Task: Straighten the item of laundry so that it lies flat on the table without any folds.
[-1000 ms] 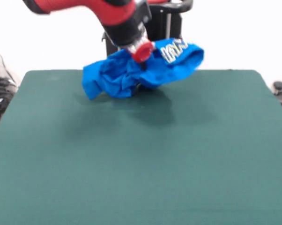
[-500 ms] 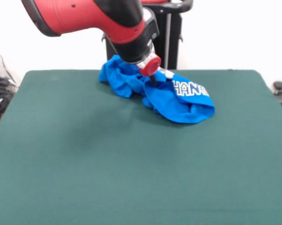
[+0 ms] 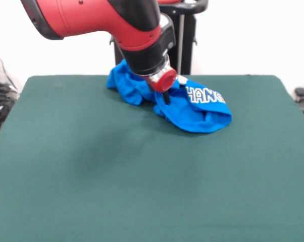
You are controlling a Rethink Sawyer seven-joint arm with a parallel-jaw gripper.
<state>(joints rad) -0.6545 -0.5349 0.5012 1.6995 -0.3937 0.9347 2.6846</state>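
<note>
One dark green table (image 3: 142,176) fills most of the frame. Upper centre, the blue T-shirt (image 3: 192,108) lies crumpled in folds, white lettering showing at its right. The gripper (image 3: 165,97) touches the cloth's middle; its jaws are spread, not pinching.
</note>
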